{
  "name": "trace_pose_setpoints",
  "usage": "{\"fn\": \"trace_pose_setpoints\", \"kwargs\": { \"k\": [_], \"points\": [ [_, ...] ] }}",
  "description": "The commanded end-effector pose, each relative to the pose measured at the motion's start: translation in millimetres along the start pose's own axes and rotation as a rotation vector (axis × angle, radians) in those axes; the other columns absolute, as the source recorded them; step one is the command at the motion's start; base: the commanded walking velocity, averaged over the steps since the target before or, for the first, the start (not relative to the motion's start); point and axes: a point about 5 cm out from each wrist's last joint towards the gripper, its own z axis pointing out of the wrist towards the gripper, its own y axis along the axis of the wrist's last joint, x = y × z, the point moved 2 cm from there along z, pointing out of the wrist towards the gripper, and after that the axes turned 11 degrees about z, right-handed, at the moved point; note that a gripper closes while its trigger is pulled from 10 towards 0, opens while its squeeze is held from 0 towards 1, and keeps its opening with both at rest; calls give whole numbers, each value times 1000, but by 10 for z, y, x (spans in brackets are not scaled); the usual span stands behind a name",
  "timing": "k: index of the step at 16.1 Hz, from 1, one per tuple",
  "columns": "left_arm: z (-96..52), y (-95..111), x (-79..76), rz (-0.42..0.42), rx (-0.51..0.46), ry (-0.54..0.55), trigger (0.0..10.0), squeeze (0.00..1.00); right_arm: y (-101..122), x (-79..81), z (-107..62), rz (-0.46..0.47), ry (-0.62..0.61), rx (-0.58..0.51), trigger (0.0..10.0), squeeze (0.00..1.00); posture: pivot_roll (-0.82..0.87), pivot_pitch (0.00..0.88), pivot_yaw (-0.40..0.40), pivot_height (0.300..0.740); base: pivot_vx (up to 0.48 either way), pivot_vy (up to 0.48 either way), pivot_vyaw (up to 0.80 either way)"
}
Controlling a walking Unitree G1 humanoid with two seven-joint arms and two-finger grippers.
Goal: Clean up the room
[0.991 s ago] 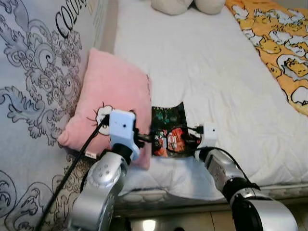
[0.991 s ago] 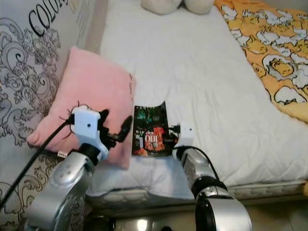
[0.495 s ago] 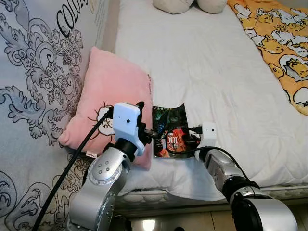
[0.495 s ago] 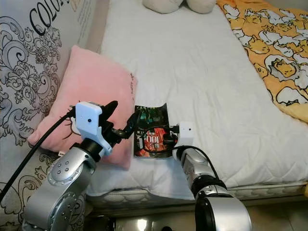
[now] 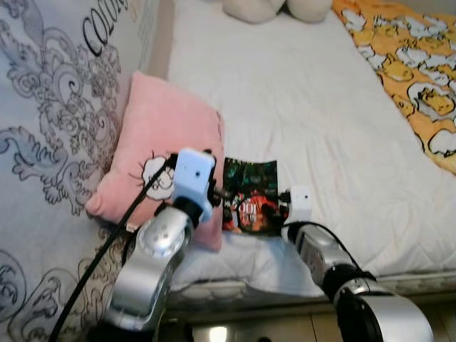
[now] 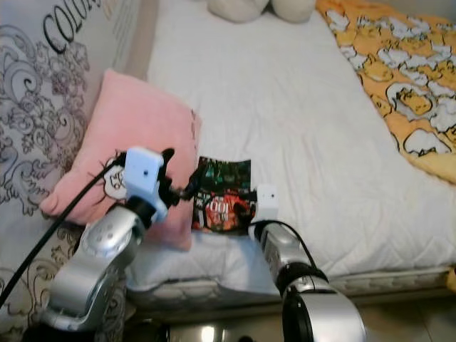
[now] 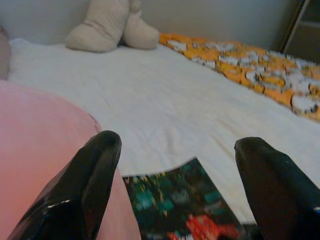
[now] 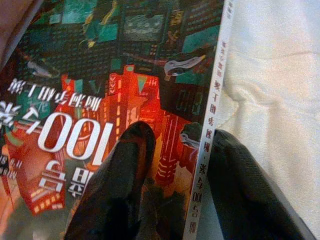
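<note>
right gripper [image 8: 175, 165]: fingers astride the spine edge of flat red-and-green glossy book [image 5: 249, 196] | left gripper [image 7: 180, 165]: fingers wide apart, nothing between

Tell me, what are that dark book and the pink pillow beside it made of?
The book looks like paper with a glossy printed cover: light glints off its colourful artwork. The pink pillow looks like soft, matte woven fabric over stuffing, judging by its plump, rounded edges; the exact cloth is unclear.
</note>
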Motion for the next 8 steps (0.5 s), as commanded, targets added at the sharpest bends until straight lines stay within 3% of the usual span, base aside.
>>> {"fn": "trace_pose_setpoints", "kwargs": {
  "k": [1,5,8],
  "points": [
    [33,-26,-40,-31,0,-3,10000,0,-135,-81,-49,-47,4,56,10000,1000,275,113,-82,740,0,0,0],
    [149,-169,-132,-122,35,1,10000,0,-102,-324,-171,-219,10,56,10000,1000,226,37,-86,740,0,0,0],
    [171,-317,-74,-77,64,41,10000,0,14,-550,-344,-390,15,-21,10000,1000,206,0,-93,740,0,0,0]
  ]
}}
